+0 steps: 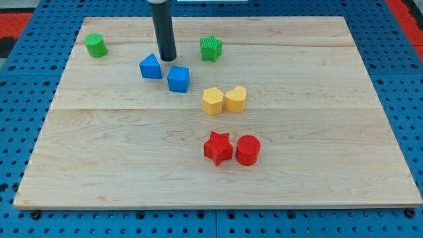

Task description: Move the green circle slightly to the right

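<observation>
The green circle (96, 45) stands near the board's top left corner. My tip (168, 58) is at the lower end of the dark rod, well to the right of the green circle, just above the gap between the blue triangle-like block (151, 67) and the blue cube (178, 79). It touches neither, as far as I can tell.
A green star-like block (211, 48) sits right of the tip. A yellow hexagon (212, 101) and a yellow heart (236, 99) touch near the middle. A red star (218, 147) and a red cylinder (248, 150) sit below them. The wooden board (99, 165) lies on a blue pegboard.
</observation>
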Available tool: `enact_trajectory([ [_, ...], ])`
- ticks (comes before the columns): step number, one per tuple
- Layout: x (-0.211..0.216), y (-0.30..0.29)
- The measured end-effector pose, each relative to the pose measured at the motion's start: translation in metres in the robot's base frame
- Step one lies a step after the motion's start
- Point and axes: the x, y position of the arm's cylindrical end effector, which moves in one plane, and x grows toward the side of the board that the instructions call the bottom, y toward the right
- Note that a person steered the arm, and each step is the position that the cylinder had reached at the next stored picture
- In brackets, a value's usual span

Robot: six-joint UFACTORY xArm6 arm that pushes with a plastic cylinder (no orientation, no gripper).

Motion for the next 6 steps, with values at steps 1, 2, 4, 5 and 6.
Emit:
enact_trajectory([
  [1, -0.001, -0.034],
  [2, 0.019, -0.060],
  [4, 0.031, -0.088],
  [5, 0.042, -0.184],
  [6, 0.010, -0.215],
])
